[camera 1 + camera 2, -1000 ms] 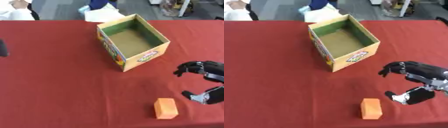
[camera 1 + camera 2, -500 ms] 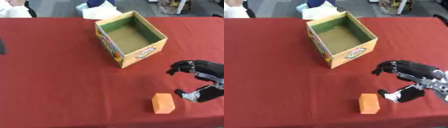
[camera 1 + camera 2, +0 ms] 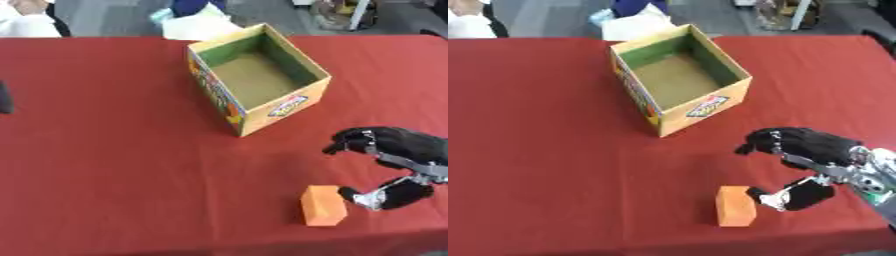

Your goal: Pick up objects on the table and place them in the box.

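Observation:
An orange block lies on the red table near its front edge. My right hand comes in from the right, open, its fingers arched above and its thumb low, just right of the block and very close to it; whether it touches I cannot tell. The cardboard box stands open and empty further back, with a green inside and a yellow printed front. My left hand just shows at the left edge of the left eye's view.
My left hand pokes in at the left edge of the left eye's view. People and white cloth sit beyond the far edge, behind the box. Red tablecloth spreads bare on the left and in front.
My right hand has moved left toward the orange block, closing most of the gap. The whole picture has also shifted, so the camera moved.

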Tool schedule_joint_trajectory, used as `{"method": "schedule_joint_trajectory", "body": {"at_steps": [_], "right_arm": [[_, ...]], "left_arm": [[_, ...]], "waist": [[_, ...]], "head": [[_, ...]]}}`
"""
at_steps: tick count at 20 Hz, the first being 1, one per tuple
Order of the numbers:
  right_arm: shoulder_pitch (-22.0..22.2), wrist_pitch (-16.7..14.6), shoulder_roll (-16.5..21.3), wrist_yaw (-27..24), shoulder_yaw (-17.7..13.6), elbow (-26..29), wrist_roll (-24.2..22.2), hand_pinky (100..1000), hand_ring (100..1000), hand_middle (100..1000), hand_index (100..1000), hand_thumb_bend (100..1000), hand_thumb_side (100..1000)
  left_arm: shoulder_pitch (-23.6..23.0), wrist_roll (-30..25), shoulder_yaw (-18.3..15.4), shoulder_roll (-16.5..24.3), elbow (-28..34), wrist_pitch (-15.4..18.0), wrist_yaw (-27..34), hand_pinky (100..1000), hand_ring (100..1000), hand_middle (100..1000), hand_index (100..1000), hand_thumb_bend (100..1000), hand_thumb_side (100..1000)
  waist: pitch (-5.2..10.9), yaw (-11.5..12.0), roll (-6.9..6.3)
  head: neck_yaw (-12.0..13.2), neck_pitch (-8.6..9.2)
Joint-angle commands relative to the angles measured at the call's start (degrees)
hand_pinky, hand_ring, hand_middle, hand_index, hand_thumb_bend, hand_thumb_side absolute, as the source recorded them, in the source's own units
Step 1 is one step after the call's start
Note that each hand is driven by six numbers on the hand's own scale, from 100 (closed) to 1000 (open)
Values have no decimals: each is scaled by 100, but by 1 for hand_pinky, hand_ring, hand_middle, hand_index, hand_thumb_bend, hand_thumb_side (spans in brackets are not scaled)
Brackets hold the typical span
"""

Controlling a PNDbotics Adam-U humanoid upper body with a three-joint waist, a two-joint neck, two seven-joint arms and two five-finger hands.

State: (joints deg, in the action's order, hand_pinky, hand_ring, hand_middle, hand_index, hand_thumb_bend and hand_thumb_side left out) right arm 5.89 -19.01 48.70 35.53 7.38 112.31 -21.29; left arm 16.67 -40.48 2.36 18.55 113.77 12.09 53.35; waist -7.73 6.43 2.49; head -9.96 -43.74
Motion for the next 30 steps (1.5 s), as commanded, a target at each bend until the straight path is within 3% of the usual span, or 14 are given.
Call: {"method": "schedule_joint_trajectory", "body": {"at_steps": [1,6,14,17,21,30], "right_arm": [[26,-209,184,117,-29,36,-43,873,919,765,904,251,620],[61,-507,332,105,26,-7,-178,875,923,775,910,232,666],[86,-620,274,116,102,-70,-357,874,923,776,909,162,731],[83,-603,208,167,99,-85,-394,877,925,782,912,226,708],[36,-526,48,296,102,-145,-441,873,924,781,914,238,703],[-42,-418,-177,716,103,-122,-390,881,922,795,920,305,780]], "left_arm": [[46,-17,13,105,82,-1,17,578,926,981,779,100,627],[33,-69,21,113,82,-3,-7,576,927,983,779,100,626],[32,-140,36,129,82,25,-4,575,928,984,779,100,624],[31,-146,38,129,82,30,-1,574,929,985,778,100,624],[35,-165,50,108,82,8,-14,573,930,986,778,100,625],[36,-180,60,103,82,-21,-26,573,931,988,777,100,625]], "waist": [[72,-3,-11],[69,-8,-11],[63,-19,-27],[59,-22,-35],[47,-9,-39],[49,0,-22]], "head": [[-22,-38],[-34,-38],[-46,-38],[-55,-38],[-74,-38],[-92,-38]]}}
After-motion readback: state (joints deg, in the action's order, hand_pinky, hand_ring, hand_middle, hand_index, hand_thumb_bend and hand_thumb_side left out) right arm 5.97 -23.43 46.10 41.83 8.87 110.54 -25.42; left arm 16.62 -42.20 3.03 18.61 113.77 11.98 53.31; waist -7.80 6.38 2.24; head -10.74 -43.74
